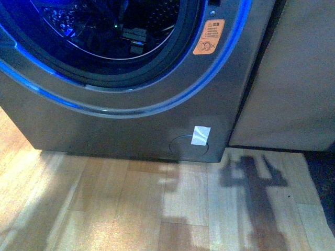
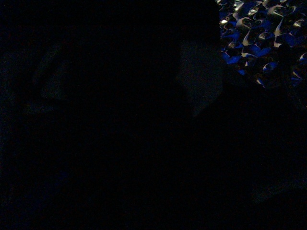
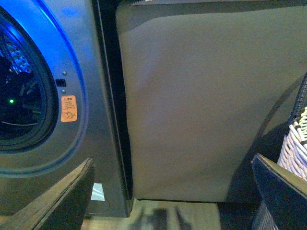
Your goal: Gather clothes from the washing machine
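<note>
The grey washing machine fills the upper left of the front view, its round opening ringed in blue light, with an orange sticker and a white label strip. Dark arm parts show inside the drum. The left wrist view is nearly all dark; only a patch of perforated steel drum shows, so my left gripper cannot be read. My right gripper is open and empty, facing the beige cabinet, with the washing machine beside it. No clothes are visible.
The beige cabinet stands right of the machine. A white wicker basket sits by one right finger. Wooden floor lies in front, with an arm's shadow on it.
</note>
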Robot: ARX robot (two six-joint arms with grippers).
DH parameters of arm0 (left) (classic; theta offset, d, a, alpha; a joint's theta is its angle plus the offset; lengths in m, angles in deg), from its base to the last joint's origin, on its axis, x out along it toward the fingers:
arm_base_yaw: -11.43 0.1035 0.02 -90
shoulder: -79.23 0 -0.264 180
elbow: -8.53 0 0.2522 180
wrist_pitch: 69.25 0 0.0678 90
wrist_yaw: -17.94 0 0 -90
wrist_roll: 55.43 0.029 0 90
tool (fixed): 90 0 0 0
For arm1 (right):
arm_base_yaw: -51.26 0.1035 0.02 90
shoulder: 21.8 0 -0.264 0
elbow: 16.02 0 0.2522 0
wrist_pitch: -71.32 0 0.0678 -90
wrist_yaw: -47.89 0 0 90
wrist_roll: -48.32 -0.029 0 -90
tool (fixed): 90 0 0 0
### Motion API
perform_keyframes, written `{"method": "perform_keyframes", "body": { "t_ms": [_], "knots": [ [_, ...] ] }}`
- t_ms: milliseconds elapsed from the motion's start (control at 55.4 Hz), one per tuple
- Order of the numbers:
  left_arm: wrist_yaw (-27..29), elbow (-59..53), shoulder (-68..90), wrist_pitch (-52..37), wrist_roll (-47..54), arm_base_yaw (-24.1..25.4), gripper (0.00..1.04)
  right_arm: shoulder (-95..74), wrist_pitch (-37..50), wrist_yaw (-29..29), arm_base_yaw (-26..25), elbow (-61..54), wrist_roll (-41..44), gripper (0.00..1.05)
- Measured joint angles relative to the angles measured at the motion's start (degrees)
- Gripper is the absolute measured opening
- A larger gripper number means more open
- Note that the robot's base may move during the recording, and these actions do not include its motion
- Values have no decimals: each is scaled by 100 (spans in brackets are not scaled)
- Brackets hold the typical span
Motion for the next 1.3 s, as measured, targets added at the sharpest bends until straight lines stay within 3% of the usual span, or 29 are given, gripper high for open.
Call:
{"method": "perform_keyframes", "body": {
  "t_ms": [72, 560, 921, 1301],
  "knots": [
    [52, -61, -4, -81, 83, -70, 74, 0, 0, 0, 0, 0, 0, 97],
    [-125, -1012, -525, -463, -219, -35, 6, 0, 0, 0, 0, 0, 0, 97],
    [-424, -2507, -1738, -1414, -664, 96, 6, 0, 0, 0, 0, 0, 0, 97],
    [-1154, -5536, -3792, -3117, -651, 129, 6, 0, 0, 0, 0, 0, 0, 97]
  ]
}}
